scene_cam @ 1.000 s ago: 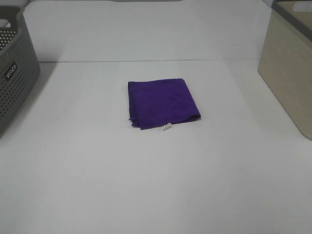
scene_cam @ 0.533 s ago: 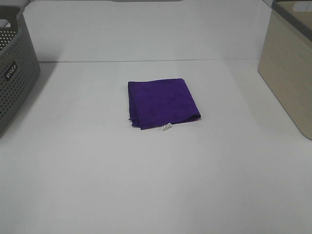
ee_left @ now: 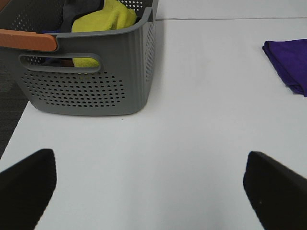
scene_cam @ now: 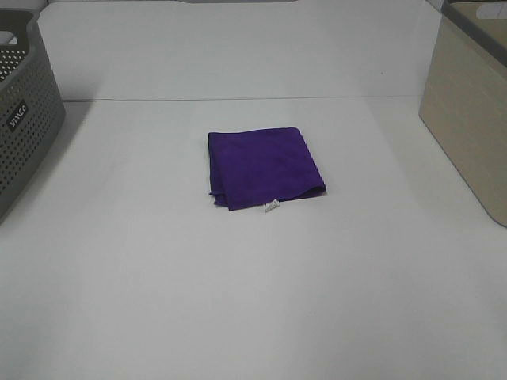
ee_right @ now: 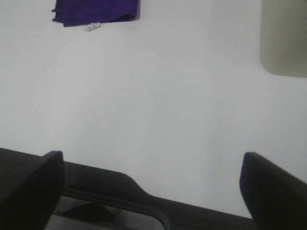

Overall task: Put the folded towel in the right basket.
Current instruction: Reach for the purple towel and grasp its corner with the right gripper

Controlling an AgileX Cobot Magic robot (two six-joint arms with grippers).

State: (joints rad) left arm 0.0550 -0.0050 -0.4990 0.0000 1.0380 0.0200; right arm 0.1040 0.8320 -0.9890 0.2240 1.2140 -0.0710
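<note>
A folded purple towel with a small white tag lies flat in the middle of the white table. It also shows in the left wrist view and the right wrist view. The right basket is beige with a grey rim and stands at the table's right edge; its wall shows in the right wrist view. Neither gripper shows in the exterior view. My left gripper is open and empty, far from the towel. My right gripper is open and empty near the table's front edge.
A grey perforated basket stands at the left edge; the left wrist view shows it holding yellow and dark cloths. The table's front edge shows in the right wrist view.
</note>
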